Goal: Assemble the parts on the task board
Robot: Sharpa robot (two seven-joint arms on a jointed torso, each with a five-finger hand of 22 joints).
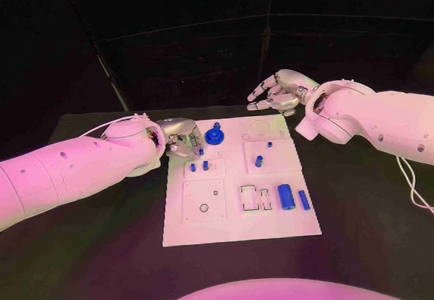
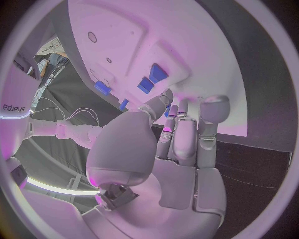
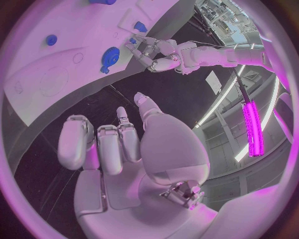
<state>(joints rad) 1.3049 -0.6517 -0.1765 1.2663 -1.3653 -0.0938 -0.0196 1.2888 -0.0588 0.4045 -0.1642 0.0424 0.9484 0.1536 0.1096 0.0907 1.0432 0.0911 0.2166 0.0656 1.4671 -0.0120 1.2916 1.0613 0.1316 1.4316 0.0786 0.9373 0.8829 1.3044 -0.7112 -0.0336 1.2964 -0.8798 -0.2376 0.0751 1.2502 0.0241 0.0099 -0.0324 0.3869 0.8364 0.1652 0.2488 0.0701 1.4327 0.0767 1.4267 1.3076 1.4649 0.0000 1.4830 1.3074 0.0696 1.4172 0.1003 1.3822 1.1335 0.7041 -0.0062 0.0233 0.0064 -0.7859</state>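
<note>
We see the task board (image 1: 243,220), a white plate with its long axis running away from the robot, lying mid-worktop (image 1: 86,267). On it, a blue cylinder (image 1: 286,196) and a slimmer blue bar (image 1: 304,199) lie lengthwise along that axis; a round blue knob (image 1: 213,135) sits near the far edge. Our left hand (image 1: 180,140) rests at the board's far left corner, fingers (image 2: 177,134) curled at a small blue part; whether it is gripped we cannot tell. Our right hand (image 1: 280,91) hovers beyond the far edge, fingers loosely spread, holding nothing. No legible writing on the board.

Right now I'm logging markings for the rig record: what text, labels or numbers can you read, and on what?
"edjeys" (as it reads, seemingly mirrored or upside down): on the white body seen in the left wrist view.
Task board: no readable text.
</note>
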